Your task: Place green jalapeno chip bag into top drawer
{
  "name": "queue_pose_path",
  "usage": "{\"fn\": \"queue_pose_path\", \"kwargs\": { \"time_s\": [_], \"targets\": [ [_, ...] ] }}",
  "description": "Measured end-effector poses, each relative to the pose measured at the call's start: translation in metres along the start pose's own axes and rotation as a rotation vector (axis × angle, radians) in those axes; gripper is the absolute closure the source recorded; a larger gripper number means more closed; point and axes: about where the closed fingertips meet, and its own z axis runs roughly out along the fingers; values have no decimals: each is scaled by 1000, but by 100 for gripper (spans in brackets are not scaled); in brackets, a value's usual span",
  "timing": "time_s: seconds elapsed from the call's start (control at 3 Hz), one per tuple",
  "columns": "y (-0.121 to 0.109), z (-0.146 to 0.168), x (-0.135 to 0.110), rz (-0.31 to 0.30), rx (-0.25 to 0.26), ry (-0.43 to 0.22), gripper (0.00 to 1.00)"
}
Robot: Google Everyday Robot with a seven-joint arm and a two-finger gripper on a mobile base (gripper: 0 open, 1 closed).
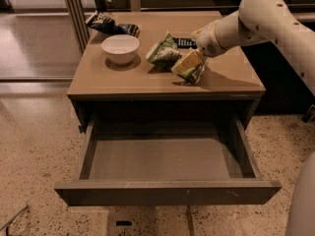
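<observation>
The white robot arm reaches in from the right over the brown wooden table. Its pale gripper sits right at the top edge of the glossy light green and white jalapeno chip bag. It touches the bag's top, but whether it has a hold on it cannot be told from here.

The bag lies right of the table's centre and near the front edge, throwing a shadow to the right. There is dark print on its face, too small to read, and no brand can be made out.

Its left part is crumpled and a darker green and white. The lettering there is just as illegible. Behind the bag is a small flat dark object with pale markings, also unreadable.

Further left is the round white bowl, apart from the bag. At the back left corner a dark blue and black snack bag lies by the table's far edge.

Below, the wide grey-brown top drawer is pulled well out past the table's front edge. Its plain flat front is nearest the camera and its floor shows from side wall to side wall. Bare tabletop runs between the green bag and the right edge. Speckled stone floor spreads to the left of the table.
</observation>
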Motion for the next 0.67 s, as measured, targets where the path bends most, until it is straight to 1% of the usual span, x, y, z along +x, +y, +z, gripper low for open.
{"fn": "queue_pose_path", "kwargs": {
  "time_s": [0.67],
  "targets": [
    [0, 0, 0, 0, 0, 0, 65]
  ]
}}
